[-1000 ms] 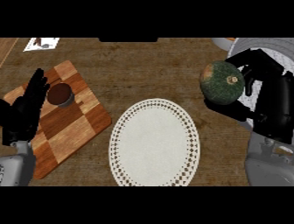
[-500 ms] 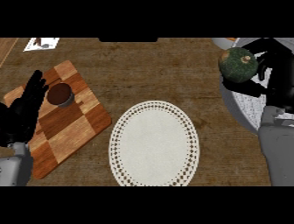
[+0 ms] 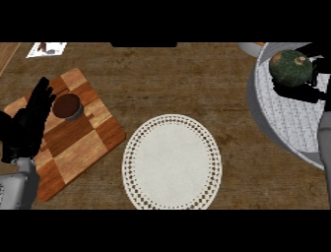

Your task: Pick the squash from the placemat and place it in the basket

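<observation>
Your right hand [image 3: 315,74] curled round squash [image 3: 292,67], held over basket [image 3: 270,113] for release; placemat [image 3: 171,162] lies well down-left. Left hand [image 3: 24,123] open, resting.

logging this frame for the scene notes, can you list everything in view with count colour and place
squash: one, dark green, held over the basket at the upper right
basket: one, grey and white, at the right edge
placemat: one, white, oval with a lacy border, centre of the counter, nothing on it
cutting board: one, checkered brown wood, left side
cupcake: one, dark brown, on the cutting board's upper part
counter: one, brown wood grain, under everything
paper card: one, white, upper left corner
left hand: one, black, open, over the cutting board's left edge
right hand: one, black, curled round the squash
</observation>
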